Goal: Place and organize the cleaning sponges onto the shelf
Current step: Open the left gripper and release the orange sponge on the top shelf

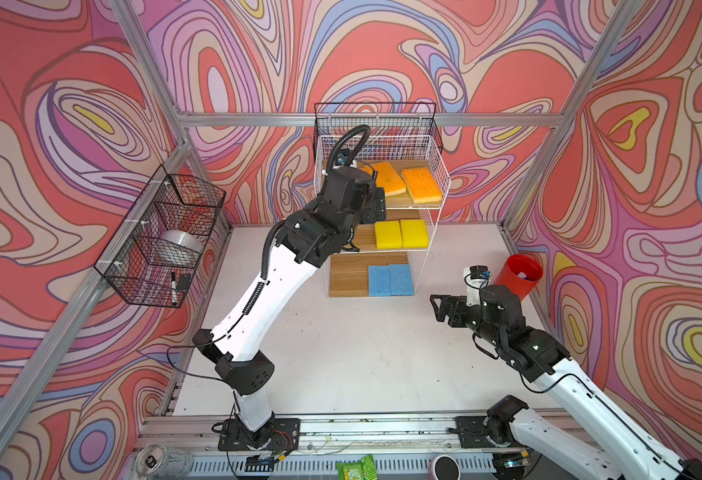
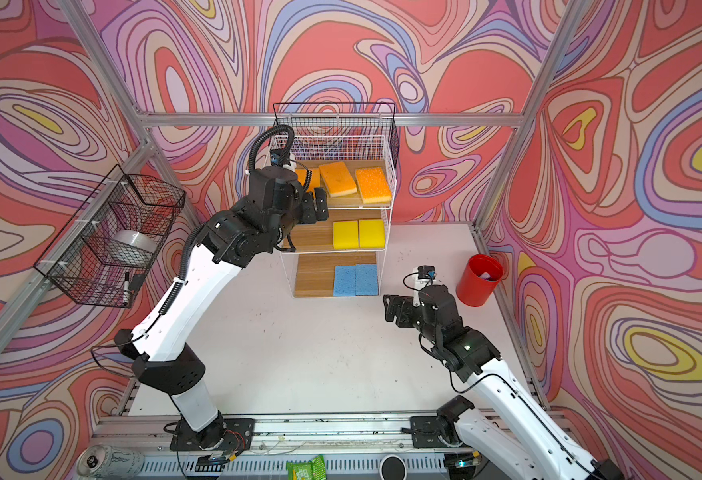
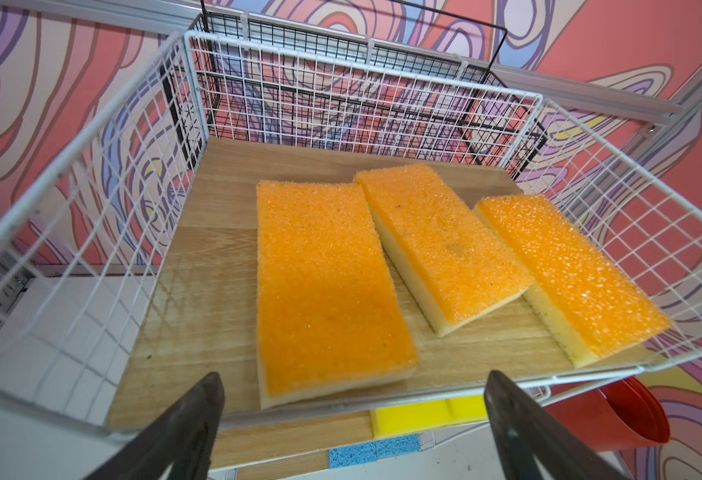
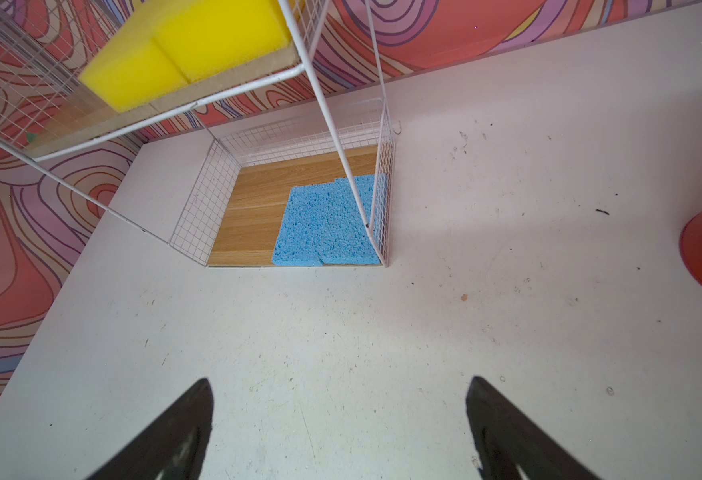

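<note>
Three orange sponges (image 3: 328, 282) are laid on the top tier of the shelf (image 1: 347, 276), yellow sponges (image 1: 401, 234) in the middle, blue sponges (image 1: 391, 280) lowest. The left pincer (image 3: 353, 384), at the top tier's near edge, and the right pincer (image 4: 339, 382), over the tabletop (image 4: 382, 332), are held wide open, empty. Placing is judged done; straightening of the skewed orange ones is called for.

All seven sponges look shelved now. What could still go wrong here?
The nearest orange sponge lies at the front edge of the top tier, right before the open left end effector; pulling back carelessly could drag it off. A finger could also snag the wire shelf and jolt it.
</note>
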Tool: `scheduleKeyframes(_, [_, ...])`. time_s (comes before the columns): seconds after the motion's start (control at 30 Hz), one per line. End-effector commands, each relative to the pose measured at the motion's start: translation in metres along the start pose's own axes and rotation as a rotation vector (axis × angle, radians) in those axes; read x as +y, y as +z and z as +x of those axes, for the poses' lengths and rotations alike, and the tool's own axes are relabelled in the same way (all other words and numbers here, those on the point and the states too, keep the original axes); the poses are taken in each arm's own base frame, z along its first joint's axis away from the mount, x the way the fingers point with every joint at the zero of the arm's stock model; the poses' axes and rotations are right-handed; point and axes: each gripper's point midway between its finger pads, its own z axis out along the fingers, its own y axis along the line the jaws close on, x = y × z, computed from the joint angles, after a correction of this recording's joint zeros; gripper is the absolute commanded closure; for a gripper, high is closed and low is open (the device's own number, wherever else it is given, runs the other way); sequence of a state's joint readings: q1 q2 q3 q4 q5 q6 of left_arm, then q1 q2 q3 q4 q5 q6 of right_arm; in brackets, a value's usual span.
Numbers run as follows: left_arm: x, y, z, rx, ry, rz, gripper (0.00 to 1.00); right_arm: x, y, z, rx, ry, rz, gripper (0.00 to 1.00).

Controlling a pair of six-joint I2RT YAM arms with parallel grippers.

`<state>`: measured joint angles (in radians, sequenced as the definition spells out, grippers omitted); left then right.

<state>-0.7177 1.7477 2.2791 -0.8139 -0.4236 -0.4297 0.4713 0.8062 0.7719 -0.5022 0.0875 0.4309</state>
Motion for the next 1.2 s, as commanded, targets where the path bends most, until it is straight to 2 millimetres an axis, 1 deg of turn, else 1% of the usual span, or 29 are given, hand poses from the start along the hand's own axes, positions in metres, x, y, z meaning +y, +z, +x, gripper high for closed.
scheduleKeyframes(0.0, [0.001,-0.014,-0.011,-0.017,-0.026,0.057,0.0,-0.001,0.0,0.001,-0.004,-0.002,0.0,0.02])
scheduleKeyframes(0.07, [0.009,-0.015,-0.014,-0.02,-0.059,0.048,0.01,-0.002,-0.001,0.001,-0.004,0.001,0.003,0.02])
scheduleKeyframes(0.13, [0.016,-0.014,-0.018,-0.021,-0.088,0.052,0.06,-0.002,-0.001,0.001,-0.004,0.003,0.003,0.02])
scheduleKeyframes(0.2, [0.018,-0.012,-0.022,-0.026,-0.096,0.063,0.11,-0.002,-0.001,0.0,-0.006,0.003,0.002,0.02])
scheduleKeyframes(0.27, [0.015,-0.011,-0.025,-0.026,-0.08,0.073,0.18,-0.003,0.0,0.001,-0.002,0.002,0.005,0.02])
scheduleKeyframes(0.37, [0.008,-0.007,-0.026,-0.007,-0.055,0.091,0.24,-0.002,0.002,0.002,0.003,0.003,0.005,0.02])
scheduleKeyframes(0.4, [0.008,-0.005,-0.025,0.0,-0.05,0.088,0.24,-0.002,0.002,0.002,0.004,0.003,0.005,0.02])
scheduleKeyframes(0.67, [0.013,0.01,-0.015,0.027,-0.019,0.028,0.25,-0.003,0.006,0.004,0.01,0.006,0.009,0.02])
scheduleKeyframes(0.93, [0.027,0.019,-0.012,0.028,0.013,-0.071,0.24,-0.004,0.009,0.007,0.021,0.004,0.016,0.02])
scheduleKeyframes(1.17, [0.026,0.03,-0.007,0.036,0.032,-0.084,0.22,-0.004,0.01,0.007,0.024,0.004,0.017,0.01])
